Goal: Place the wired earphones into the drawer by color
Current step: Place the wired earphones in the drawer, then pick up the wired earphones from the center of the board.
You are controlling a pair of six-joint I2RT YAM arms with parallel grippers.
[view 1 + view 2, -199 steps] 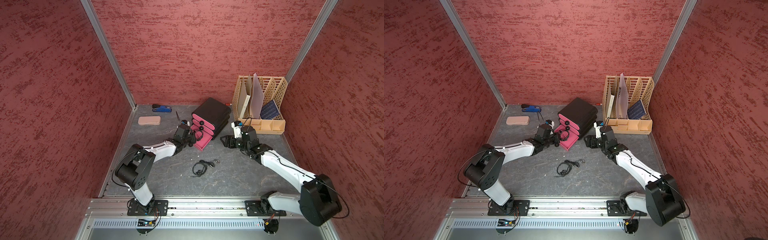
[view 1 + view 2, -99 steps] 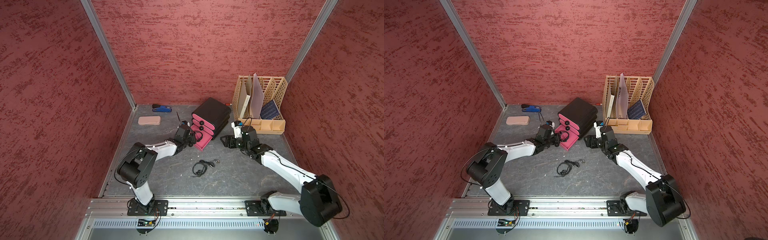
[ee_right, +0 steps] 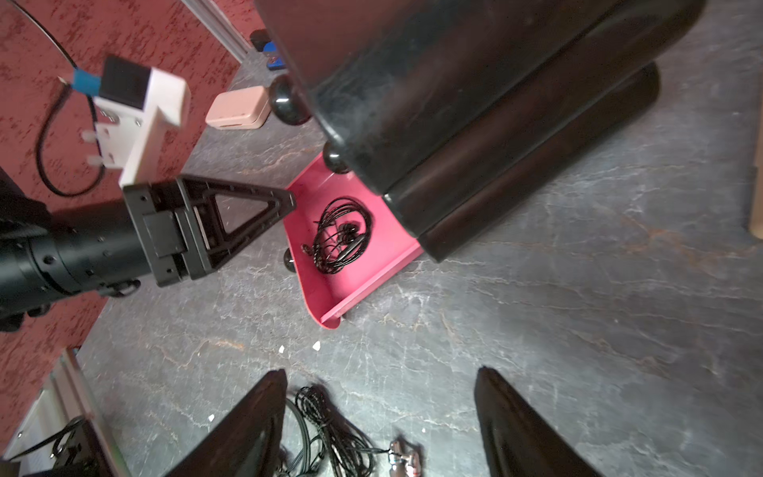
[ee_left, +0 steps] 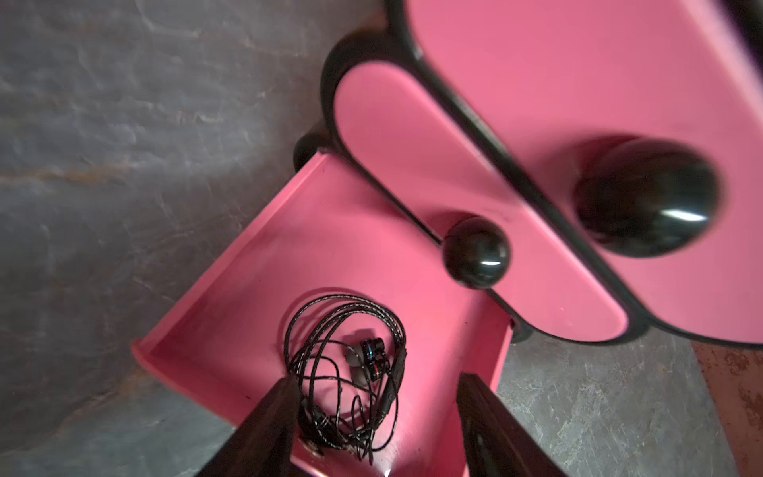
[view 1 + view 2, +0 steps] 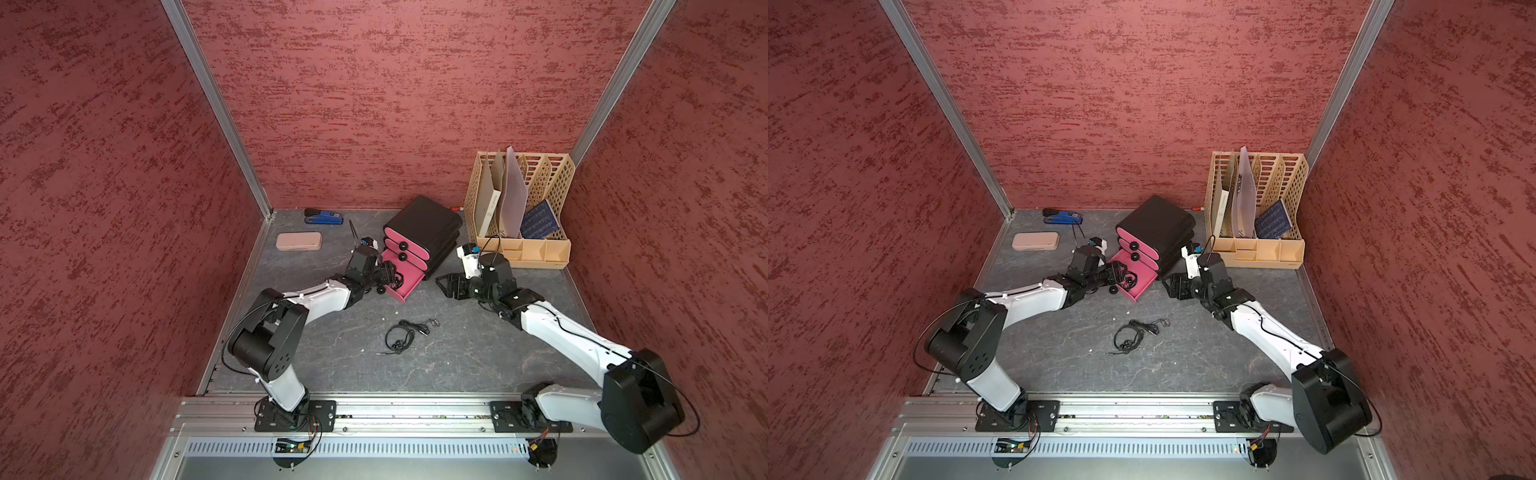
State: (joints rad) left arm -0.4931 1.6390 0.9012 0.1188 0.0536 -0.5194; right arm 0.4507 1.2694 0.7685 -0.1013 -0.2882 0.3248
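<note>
Left claw (image 4: 377, 380): released, fingers spread, grasping nothing, poised over the near end of the open drawer.
Black earphones (image 4: 344, 363): a coiled bundle on the drawer floor, below and between the claw's tips. One fingertip overlaps the coil's edge in the left wrist view; I cannot tell whether it touches.
Open drawer (image 5: 409, 282): pink, lowest of three, pulled out toward the near left, holding that black bundle.
Drawer unit (image 5: 424, 224): black shell, far centre; the two upper pink drawers are shut, contents hidden.
Second black earphones (image 5: 401, 336): loose on the table, nearer than the drawer, well apart from the left claw.
Right claw (image 5: 444, 286): released, fingers wide, empty, just right of the unit.
File rack (image 5: 540, 251): beige, far right, holding folders and a dark blue booklet.
</note>
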